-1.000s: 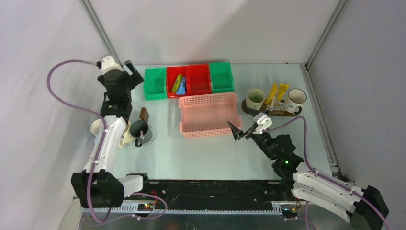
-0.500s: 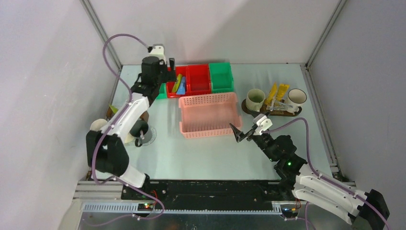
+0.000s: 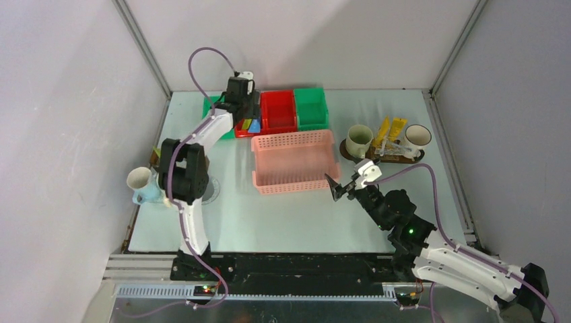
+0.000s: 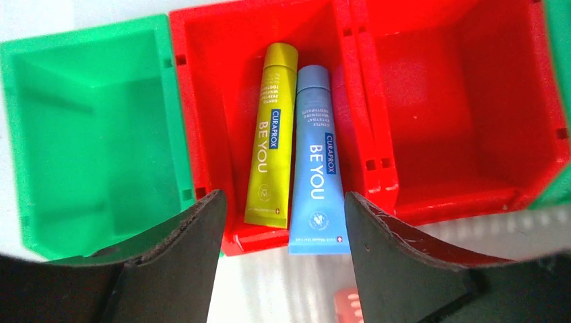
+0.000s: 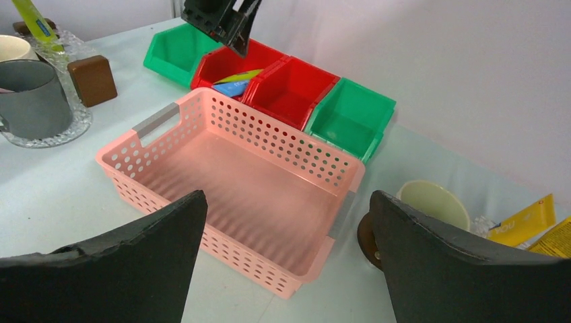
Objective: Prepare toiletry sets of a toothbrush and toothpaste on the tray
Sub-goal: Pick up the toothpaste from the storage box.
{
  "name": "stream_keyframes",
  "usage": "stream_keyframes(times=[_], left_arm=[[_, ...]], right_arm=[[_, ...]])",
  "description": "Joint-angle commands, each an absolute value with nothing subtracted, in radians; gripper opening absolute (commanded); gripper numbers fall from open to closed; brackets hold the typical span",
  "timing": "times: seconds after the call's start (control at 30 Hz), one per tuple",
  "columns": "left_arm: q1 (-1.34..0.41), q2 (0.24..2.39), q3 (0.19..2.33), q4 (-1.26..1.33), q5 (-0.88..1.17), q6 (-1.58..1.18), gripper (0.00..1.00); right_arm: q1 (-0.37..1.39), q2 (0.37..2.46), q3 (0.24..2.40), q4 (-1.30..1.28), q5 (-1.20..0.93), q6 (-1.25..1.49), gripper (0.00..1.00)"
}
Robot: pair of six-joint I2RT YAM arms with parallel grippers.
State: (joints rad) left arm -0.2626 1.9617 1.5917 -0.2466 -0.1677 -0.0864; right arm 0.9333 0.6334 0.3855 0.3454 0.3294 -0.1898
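Left tool [image 4: 283, 202]: swung from the left edge of the bench [image 3: 289, 215] to above the red plastic bin [image 4: 209, 101]; jaws apart, empty.
Tubes: yellow toothpaste tube [image 4: 271, 134] and blue toothpaste tube [image 4: 316, 155] lie side by side in it, caps pointing away from the tool; top view half hides them.
Right tool [image 5: 286, 202]: wide, empty, facing the pink lattice basket [image 5: 236, 252].
Tray: dark oval wooden board [image 3: 382, 159], far right, carrying two ceramic mugs [image 3: 359, 138].

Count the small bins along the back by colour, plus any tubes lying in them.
Green bins: 2
Red bins: 2
Yellow tube: 1
Blue tube: 1
Total: 6
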Motion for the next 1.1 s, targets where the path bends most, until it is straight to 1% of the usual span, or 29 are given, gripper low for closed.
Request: stream_keyframes(times=[0.0,0.13,0.23,0.4,0.63,0.77,0.83,1.07], left_arm=[[-0.261,2.046,1.707,-0.364,-0.191,-0.095,0.70],[-0.254,2.111,1.756,-0.412,-0.186,-0.110,0.64],[-0.255,2.152,1.796,-0.452,-0.189,-0.108,0.62],[-0.248,2.183,1.813,-0.488,-0.174,-0.117,0.56],[-0.226,2.214,1.826,-0.525,-0.186,-0.169,0.50],[-0.202,2.219,1.814,-0.516,-0.106,-0.226,0.45],[-0.191,2.220,1.800,-0.504,-0.063,-0.249,0.45],[-0.171,2.241,1.792,-0.507,0.020,-0.308,0.48]], right_arm=[[0.952,0.649,0.457,0.313,0.394,-0.201,0.93],[0.963,0.675,0.480,0.301,0.396,-0.205,0.92],[0.971,0.692,0.490,0.300,0.395,-0.210,0.93],[0.980,0.715,0.497,0.313,0.399,-0.219,0.92],[0.984,0.726,0.497,0.322,0.400,-0.226,0.92],[0.986,0.729,0.497,0.320,0.399,-0.221,0.92],[0.986,0.729,0.497,0.317,0.397,-0.218,0.92],[0.990,0.724,0.496,0.300,0.393,-0.205,0.92]])
